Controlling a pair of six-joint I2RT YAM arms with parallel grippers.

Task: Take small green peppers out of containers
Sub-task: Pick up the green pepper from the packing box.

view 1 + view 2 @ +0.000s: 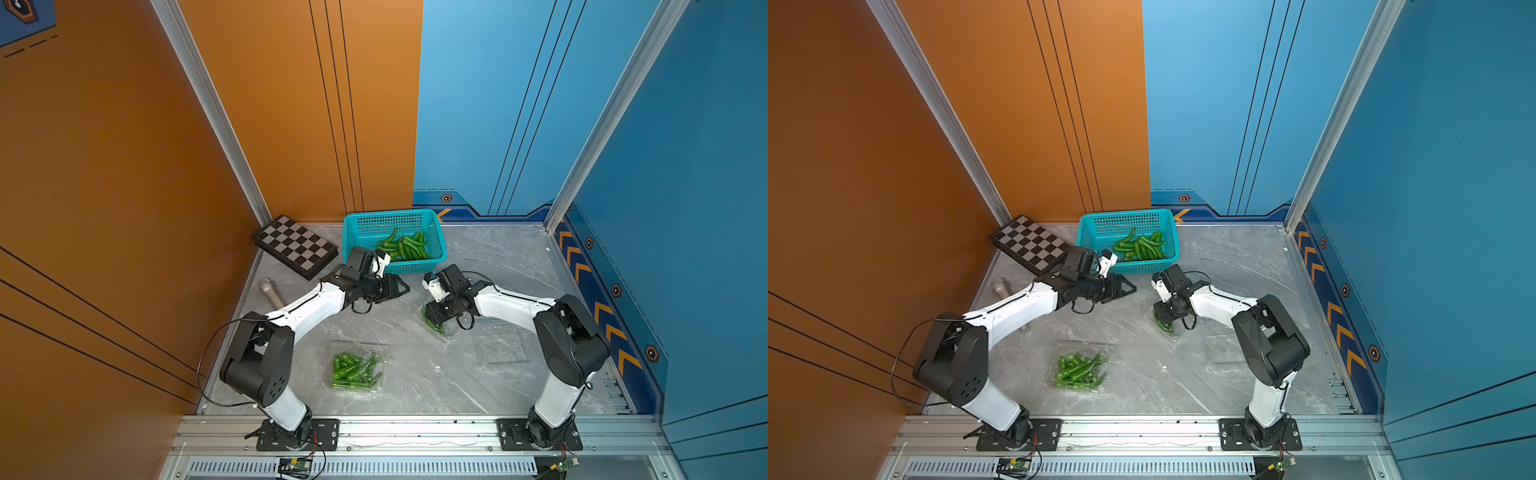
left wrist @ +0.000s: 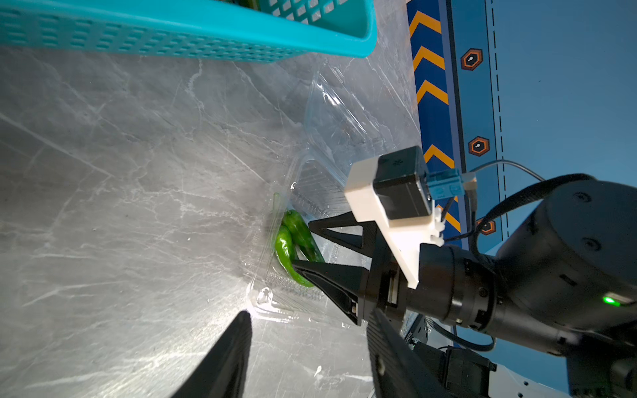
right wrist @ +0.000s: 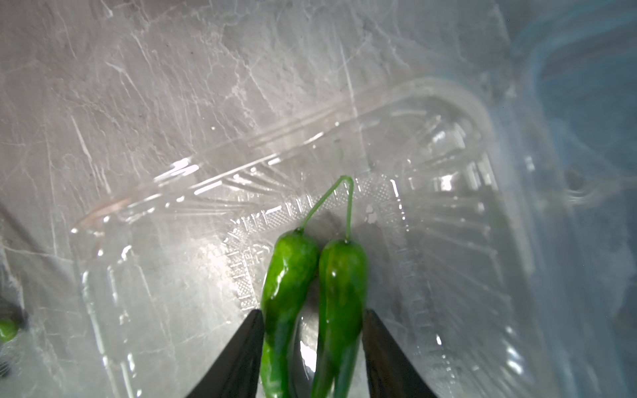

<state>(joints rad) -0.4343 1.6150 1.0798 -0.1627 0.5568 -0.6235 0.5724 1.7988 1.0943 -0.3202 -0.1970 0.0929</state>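
While the right fingers (image 3: 241, 344) are open around two peppers (image 3: 341, 275) side by side, stems pointing away, over an open container (image 3: 448, 144) on the desk (image 3: 138, 86), the left fingers (image 2: 231, 351) stand apart, holding nothing, above bare desk just beside the basket (image 1: 390, 216). More peppers (image 1: 403, 246) lie in that basket. A closed container (image 1: 355, 370) near the front is full of them, and a third (image 1: 503, 345), empty, sits beside the right arm.
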